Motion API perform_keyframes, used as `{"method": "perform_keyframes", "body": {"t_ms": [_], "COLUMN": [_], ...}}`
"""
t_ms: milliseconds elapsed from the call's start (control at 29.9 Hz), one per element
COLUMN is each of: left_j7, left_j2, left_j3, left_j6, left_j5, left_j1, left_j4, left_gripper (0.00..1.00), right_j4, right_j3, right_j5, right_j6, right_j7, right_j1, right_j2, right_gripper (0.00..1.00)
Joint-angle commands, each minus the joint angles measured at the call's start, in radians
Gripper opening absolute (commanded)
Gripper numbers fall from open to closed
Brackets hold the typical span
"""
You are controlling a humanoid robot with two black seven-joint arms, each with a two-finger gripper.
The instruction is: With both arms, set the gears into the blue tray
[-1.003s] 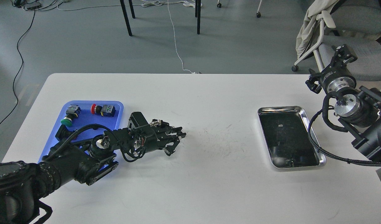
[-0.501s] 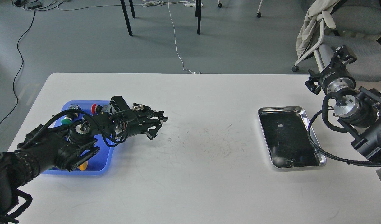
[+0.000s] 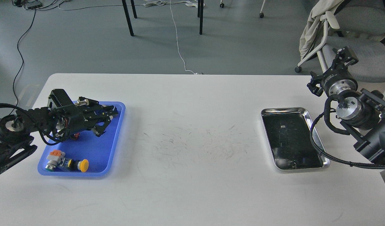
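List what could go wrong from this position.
1. The left gripper hangs over the blue tray, close to the switches there; a low sweep could knock the yellow-capped switch.
2. Whether its jaws hold a gear cannot be seen, so a release may drop nothing.
3. The right gripper sits past the table edge, near the chair.

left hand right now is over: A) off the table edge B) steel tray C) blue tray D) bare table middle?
C: the left hand hangs over the far part of the blue tray, well away from the steel tray on the other side of the table.
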Motion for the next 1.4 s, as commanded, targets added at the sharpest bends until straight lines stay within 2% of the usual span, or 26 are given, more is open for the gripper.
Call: {"method": "perform_keyframes", "body": {"t_ms": [0, 334, 869, 969, 1036, 1070, 1170, 1270, 1370], "left_j7": [0.0, 0.0, 0.0, 0.0, 0.0, 0.0, 0.0, 0.0, 0.0], "left_j2": [0.041, 0.064, 0.053, 0.055, 0.053, 0.053, 0.055, 0.059, 0.064], "left_j3": [0.002, 0.002, 0.003, 0.003, 0.002, 0.002, 0.003, 0.003, 0.003], "left_j6": [0.016, 0.059, 0.06, 0.06, 0.06, 0.06, 0.06, 0.06, 0.06], "left_j5": [-0.001, -0.006, -0.026, -0.029, -0.029, -0.033, -0.058, -0.073, -0.079], "left_j1": [0.038, 0.135, 0.152, 0.152, 0.152, 0.152, 0.152, 0.152, 0.152], "left_j4": [0.0, 0.003, 0.016, 0.017, 0.017, 0.022, 0.022, 0.022, 0.019], "left_gripper": [0.09, 0.09, 0.12, 0.17, 0.24, 0.32, 0.42, 0.46, 0.47], "right_j4": [0.0, 0.0, 0.003, 0.003, 0.002, 0.002, -0.002, -0.002, -0.002], "right_j3": [-0.002, -0.005, -0.008, -0.008, -0.008, -0.008, -0.008, -0.008, -0.008], "right_j5": [-0.001, -0.001, -0.003, -0.003, -0.003, -0.003, -0.003, -0.003, -0.003], "right_j6": [0.0, 0.0, -0.001, -0.003, -0.003, -0.003, -0.003, -0.003, -0.003], "right_j7": [0.0, 0.0, 0.0, 0.0, 0.0, 0.0, 0.0, 0.0, 0.0], "right_j1": [0.002, 0.0, -0.003, -0.003, -0.001, -0.001, -0.001, -0.001, 0.0], "right_j2": [0.0, 0.0, 0.002, 0.003, 0.006, 0.009, 0.009, 0.009, 0.009], "right_gripper": [0.99, 0.99, 0.99, 0.99, 0.99, 0.99, 0.99, 0.99, 0.99]}}
